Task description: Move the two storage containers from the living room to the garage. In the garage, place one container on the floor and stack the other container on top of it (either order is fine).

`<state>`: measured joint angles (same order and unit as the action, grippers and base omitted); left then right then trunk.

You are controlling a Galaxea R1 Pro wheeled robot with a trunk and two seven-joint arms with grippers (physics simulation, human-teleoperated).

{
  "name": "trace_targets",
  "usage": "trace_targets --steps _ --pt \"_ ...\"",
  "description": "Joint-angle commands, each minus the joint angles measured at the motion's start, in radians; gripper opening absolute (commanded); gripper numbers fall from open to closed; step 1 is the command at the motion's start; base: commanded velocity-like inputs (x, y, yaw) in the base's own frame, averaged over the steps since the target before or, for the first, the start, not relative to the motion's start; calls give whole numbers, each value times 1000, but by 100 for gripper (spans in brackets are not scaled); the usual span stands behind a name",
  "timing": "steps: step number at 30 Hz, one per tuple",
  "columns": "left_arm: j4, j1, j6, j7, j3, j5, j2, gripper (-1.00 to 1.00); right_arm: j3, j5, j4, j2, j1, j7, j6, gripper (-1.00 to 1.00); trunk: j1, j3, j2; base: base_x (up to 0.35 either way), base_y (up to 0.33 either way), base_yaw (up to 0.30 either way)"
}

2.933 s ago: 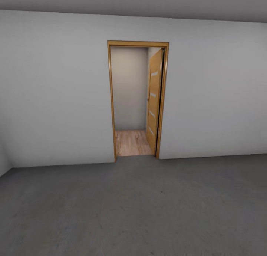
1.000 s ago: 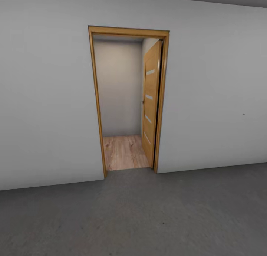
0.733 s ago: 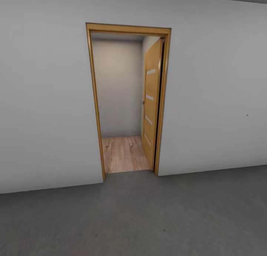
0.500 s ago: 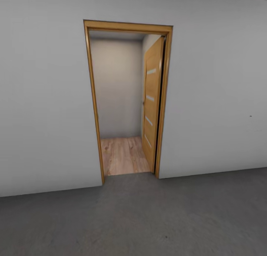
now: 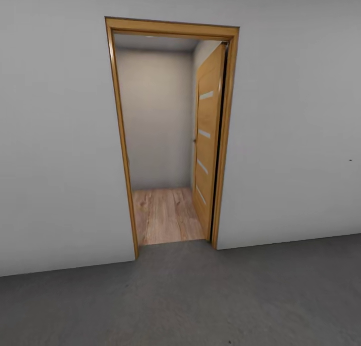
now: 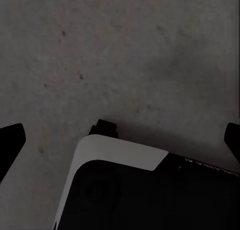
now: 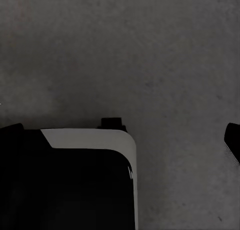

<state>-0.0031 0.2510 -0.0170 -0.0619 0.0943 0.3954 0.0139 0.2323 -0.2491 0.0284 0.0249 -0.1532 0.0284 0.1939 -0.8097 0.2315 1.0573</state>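
Grey concrete floor [image 5: 200, 296] runs up to a white wall [image 5: 296, 135] with a tan-framed doorway [image 5: 170, 135], its wooden door [image 5: 208, 135] swung inward over light plank flooring [image 5: 165, 215]. Both wrist views look down on concrete past the robot's black-and-white base [image 6: 120, 155]. Left gripper [image 6: 120, 140] and right gripper [image 7: 125, 135] fingertips sit spread wide, holding nothing.

One doorway [image 5: 165, 135], one open wooden door [image 5: 208, 135], and one grey concrete floor [image 5: 200, 296].

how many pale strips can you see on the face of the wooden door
4, stacked up the open door: one high, one below it, one lower, one near the bottom. The frame may hide more.
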Motion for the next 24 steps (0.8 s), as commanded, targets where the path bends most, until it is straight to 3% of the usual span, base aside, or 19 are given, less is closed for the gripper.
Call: trace_targets --steps 1,24 --pt "0 1 -2 -2 9 7 0 100 9 -8 3 0 -2 1 6 100 -1 1 1 321 0 0" --pt "0 1 -4 -2 9 8 0 100 9 -9 3 0 -1 1 6 100 -1 1 1 321 0 0"
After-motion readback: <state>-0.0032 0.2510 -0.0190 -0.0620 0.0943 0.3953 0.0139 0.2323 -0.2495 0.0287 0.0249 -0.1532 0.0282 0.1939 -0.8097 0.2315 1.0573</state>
